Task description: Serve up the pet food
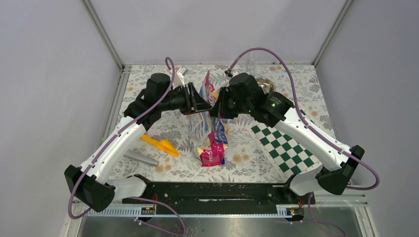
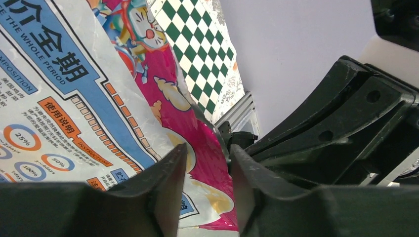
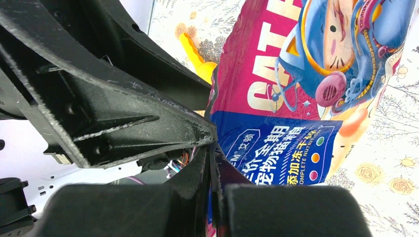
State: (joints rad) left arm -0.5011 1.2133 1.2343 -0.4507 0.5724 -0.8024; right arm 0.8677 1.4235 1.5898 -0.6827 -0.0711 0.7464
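Glossy blue, white and magenta printed bag (image 1: 205, 133) stands on the floral worktop (image 1: 247, 163), its top pinched flat by the right gripper (image 3: 212, 148). The left gripper (image 2: 208, 155) sits narrow about the facing edge, grip uncertain. Pet food is unseen, presumably inside: opening the top seems next, with the orange plastic scoop (image 1: 160, 144) and steel bowl (image 1: 263, 85) well apart.

Your left tool (image 1: 206, 102) and right tool (image 1: 216, 109) crowd the bag (image 1: 207, 133) at centre; scoop (image 1: 160, 144) and grey tube (image 1: 141, 158) clutter the near left; the checkered mat (image 1: 284, 148) side lies free.
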